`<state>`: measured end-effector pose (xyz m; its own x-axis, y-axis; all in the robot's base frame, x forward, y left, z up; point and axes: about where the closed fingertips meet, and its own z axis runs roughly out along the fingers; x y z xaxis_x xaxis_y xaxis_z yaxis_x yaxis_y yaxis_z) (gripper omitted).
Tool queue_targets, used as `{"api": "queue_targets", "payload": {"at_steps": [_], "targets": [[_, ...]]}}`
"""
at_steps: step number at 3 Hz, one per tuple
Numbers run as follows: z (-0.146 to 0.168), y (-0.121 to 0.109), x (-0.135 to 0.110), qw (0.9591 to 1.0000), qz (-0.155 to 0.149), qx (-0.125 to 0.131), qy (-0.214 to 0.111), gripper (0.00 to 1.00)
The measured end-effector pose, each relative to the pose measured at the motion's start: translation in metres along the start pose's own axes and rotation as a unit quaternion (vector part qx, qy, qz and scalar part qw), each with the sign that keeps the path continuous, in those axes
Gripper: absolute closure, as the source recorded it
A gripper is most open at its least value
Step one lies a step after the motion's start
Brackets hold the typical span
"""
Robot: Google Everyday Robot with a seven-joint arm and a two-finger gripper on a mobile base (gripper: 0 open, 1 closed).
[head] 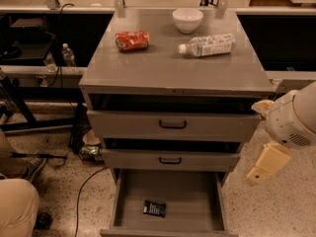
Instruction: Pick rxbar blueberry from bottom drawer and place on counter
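Note:
The rxbar blueberry (pixel 154 208), a small dark wrapper with pale print, lies flat on the floor of the open bottom drawer (pixel 190 194), near its front left. The counter (pixel 168 65) is the grey top of the cabinet. My gripper (pixel 267 163), a cream part under the white arm housing (pixel 294 120), hangs at the right of the cabinet, level with the middle drawer, above and to the right of the bar and apart from it.
On the counter lie a crushed red-orange can (pixel 132 40), a white bowl (pixel 187 19) and a plastic bottle (pixel 207 45) on its side. The two upper drawers (pixel 173 125) stand slightly open. A person's legs (pixel 17 201) and cables (pixel 84 181) are at the left on the floor.

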<state>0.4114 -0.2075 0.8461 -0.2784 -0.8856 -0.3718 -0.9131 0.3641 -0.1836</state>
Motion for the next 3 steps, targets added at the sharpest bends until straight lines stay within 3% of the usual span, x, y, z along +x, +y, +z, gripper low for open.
{"api": "queue_targets", "payload": {"at_steps": [1, 2, 3], "targets": [[0.048, 0.013, 0.025, 0.9988, 0.033, -0.023, -0.026, 0.0], [0.117, 0.036, 0.044, 0.9948, 0.069, -0.043, -0.061, 0.0], [0.214, 0.067, 0.053, 0.9856, 0.11, -0.062, -0.113, 0.0]]}}
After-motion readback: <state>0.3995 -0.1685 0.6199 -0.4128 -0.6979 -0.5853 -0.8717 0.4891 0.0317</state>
